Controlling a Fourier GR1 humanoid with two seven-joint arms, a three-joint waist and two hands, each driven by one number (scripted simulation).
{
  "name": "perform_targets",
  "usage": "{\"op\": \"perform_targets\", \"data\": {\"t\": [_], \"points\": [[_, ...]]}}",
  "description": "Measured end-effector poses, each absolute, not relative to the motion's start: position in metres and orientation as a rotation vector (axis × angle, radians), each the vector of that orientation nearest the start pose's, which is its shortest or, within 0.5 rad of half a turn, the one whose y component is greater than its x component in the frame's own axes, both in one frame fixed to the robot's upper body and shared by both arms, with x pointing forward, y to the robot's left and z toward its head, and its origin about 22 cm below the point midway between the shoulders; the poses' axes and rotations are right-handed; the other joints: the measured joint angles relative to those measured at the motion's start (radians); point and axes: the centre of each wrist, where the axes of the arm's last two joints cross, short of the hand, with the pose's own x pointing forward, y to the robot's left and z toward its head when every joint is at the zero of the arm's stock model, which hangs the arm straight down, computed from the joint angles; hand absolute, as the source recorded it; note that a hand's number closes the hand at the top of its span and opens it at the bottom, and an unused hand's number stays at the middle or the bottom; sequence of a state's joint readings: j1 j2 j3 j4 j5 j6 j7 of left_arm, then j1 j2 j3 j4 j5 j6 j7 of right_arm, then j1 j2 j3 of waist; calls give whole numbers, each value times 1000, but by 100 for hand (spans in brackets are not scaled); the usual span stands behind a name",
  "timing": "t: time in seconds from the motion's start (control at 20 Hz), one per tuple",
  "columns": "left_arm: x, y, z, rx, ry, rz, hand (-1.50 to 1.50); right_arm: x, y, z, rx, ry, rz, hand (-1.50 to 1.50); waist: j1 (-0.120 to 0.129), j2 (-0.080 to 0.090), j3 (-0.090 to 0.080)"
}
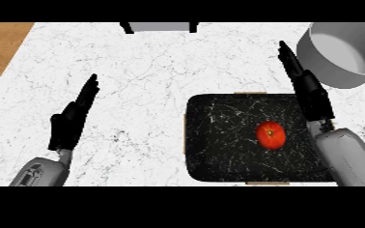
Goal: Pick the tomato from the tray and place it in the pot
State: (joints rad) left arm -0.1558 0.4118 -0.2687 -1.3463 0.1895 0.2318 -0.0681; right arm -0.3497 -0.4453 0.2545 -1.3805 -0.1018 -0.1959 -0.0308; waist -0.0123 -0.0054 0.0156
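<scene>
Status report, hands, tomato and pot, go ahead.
Left hand open, resting at left. Right hand open, above tray. Tomato on tray, untouched. Pot far right, nothing in the way.

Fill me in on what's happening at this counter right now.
Nothing is held yet. The tomato lies on the black tray. The right hand, fingers straight, is above the tray's right edge, pointing toward the grey pot at the counter's far right. The left hand is open over the white counter, away from the tray.

Two pale grey forearms with rounded casings; the left hand (69, 123) and right hand (311, 95) are black, with slim fingers.
</scene>
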Motion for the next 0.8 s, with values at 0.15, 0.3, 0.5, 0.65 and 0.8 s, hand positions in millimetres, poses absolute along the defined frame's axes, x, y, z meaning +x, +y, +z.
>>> {"op": "perform_targets", "data": {"t": [0.15, 0.3, 0.5, 0.65, 0.8], "points": [[266, 286, 1, 275, -1493, -222, 0, 300, -268, 56, -323, -1634, 312, 150, -3, -3, -9], [257, 314, 3, 397, -1454, -180, 0, 278, -297, 44, -475, -1487, 204, 150, -21, -11, -14], [248, 333, 1, 453, -1391, -137, 0, 261, -350, 57, -937, -1487, 401, -150, -49, -21, -25], [237, 341, -1, 473, -1363, -115, 0, 237, -346, 54, -1100, -1556, 448, -150, -50, -21, -22], [233, 344, 3, 468, -1361, -111, 0, 202, -330, 55, -1152, -1600, 457, -150, -45, -16, -20]]}}
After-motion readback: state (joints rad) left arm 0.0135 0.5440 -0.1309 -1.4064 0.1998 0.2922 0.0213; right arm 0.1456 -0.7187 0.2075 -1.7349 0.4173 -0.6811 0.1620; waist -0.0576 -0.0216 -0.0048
